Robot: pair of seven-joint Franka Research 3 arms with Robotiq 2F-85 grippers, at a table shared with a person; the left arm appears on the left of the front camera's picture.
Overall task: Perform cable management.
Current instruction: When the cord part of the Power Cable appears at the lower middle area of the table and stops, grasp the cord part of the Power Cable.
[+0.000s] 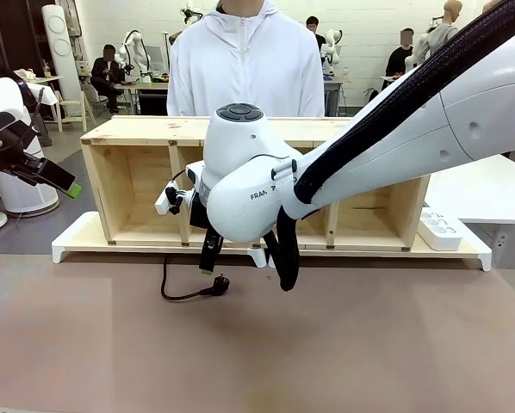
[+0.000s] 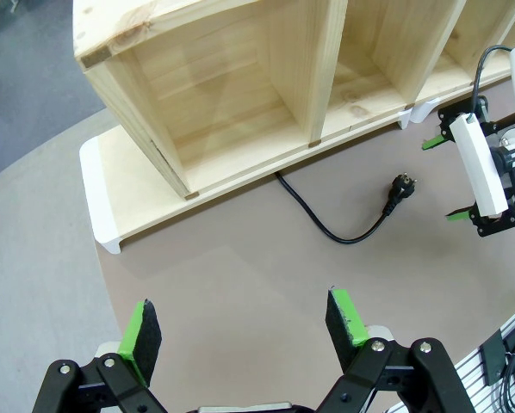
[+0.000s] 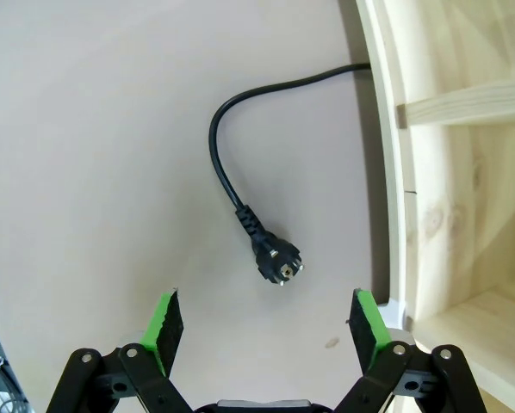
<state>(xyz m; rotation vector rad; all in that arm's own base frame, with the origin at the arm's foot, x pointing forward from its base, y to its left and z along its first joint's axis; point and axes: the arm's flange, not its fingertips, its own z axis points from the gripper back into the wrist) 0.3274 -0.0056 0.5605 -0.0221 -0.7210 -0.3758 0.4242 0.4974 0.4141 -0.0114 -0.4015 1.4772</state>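
Loose plug (image 3: 277, 263) of the cable (image 3: 216, 142) lay under the right pincer (image 3: 266, 311), wide open and empty; off-centre descent risked shoving it aside or clipping the shelf (image 3: 443, 198).

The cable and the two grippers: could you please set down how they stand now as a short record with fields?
Cable: black, comes out from under the wooden shelf and loops over the table
Plug: lies loose on the table, untouched
Right gripper: open, empty, pointed down at the plug
Left gripper: open, empty, off to the left, away from the cable
Power strip: white, beside the shelf's right end
Person: stands behind the shelf
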